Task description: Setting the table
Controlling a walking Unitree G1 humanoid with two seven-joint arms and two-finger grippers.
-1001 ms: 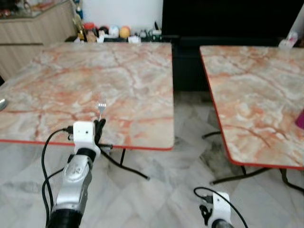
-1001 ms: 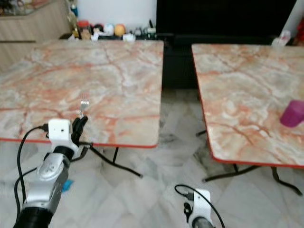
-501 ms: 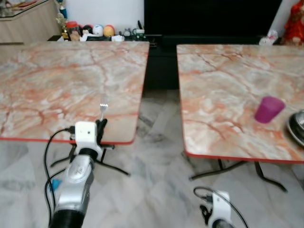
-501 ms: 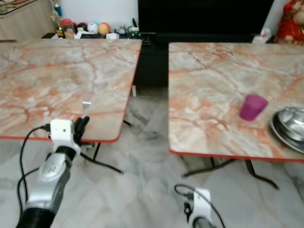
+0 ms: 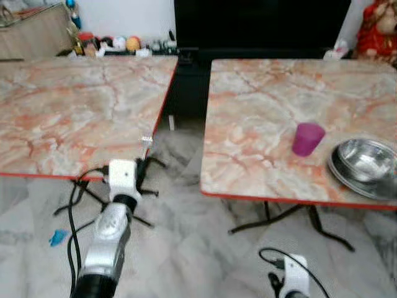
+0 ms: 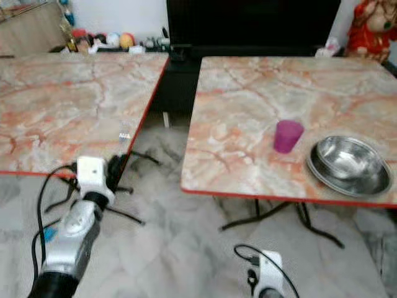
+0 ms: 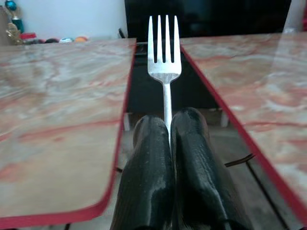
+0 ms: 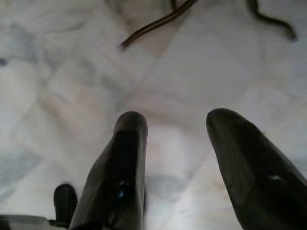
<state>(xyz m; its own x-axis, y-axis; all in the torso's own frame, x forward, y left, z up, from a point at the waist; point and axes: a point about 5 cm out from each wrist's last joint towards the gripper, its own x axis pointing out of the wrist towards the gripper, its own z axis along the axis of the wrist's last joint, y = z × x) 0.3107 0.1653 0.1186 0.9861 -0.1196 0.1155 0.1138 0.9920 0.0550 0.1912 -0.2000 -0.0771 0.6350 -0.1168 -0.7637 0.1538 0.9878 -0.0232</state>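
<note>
Fork [image 7: 164,52] points forward, level, pinched in the left hand [image 7: 170,125].

Open floor gap [image 5: 186,143] between 2 marble tables; right table [image 5: 248,124] bare on its near-left part, with purple cup [image 5: 307,138] and steel bowls [image 5: 366,160] near its middle. Left table [image 5: 74,118] holds a spoon.

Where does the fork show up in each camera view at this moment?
Left eye view: fork, level in the left gripper, lower left of centre.
Right eye view: fork, again above that gripper.
Left wrist view: fork, top centre, tines forward.
Shared landmark: the dark gap between the two marble tables.
</note>
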